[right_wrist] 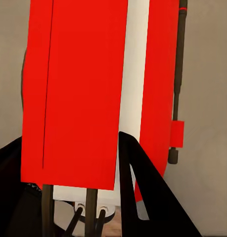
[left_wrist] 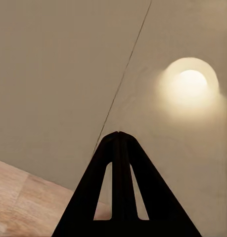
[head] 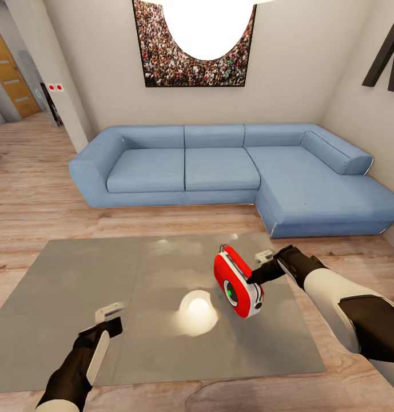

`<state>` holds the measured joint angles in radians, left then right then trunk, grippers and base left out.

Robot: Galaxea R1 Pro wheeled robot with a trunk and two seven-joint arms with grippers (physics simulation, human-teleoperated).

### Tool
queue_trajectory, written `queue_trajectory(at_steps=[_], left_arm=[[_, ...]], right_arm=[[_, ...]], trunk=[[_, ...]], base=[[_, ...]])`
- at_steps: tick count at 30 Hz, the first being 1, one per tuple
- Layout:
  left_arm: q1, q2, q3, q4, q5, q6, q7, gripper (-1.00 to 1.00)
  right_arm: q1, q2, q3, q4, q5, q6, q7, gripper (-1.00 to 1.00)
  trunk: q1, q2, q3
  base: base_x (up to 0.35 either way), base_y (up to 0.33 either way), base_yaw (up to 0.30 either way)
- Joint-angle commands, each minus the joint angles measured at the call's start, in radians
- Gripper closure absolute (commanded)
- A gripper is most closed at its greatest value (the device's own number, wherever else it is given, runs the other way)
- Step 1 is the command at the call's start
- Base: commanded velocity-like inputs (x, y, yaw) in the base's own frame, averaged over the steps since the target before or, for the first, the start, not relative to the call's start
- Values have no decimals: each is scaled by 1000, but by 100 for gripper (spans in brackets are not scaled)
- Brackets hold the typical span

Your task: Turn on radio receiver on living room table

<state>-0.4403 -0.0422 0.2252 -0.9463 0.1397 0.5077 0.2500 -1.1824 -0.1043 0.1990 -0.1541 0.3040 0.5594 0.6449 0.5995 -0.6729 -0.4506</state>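
The red radio (head: 238, 282) was held tilted above the right side of the grey table (head: 76, 274), before the blue sofa (head: 219, 169). The right gripper (head: 259, 277) held it between its fingers. The left gripper (left_wrist: 118, 134) hovered closed over bare tabletop. The switch-on appeared done, with no further press likely required.

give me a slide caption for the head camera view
Right claw holds the red radio receiver above the grey table; left claw hovers shut, blue sofa behind.
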Motion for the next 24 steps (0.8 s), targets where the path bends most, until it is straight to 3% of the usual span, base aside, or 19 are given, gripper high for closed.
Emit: queue_trajectory(at_steps=[1,4,24], left_arm=[[0,0,1,0,1,0,0,100],[0,-1,3,0,2,0,0,100],[0,-4,1,0,-2,0,0,100]], right_arm=[[0,0,-6,2,-6,0,0,100],[0,0,-6,4,-6,2,1,100],[0,0,-6,10,-6,19,1,100]], trunk=[[0,0,0],[0,0,0],[77,-140,-63]], base=[[0,0,0],[0,0,0],[0,0,0]])
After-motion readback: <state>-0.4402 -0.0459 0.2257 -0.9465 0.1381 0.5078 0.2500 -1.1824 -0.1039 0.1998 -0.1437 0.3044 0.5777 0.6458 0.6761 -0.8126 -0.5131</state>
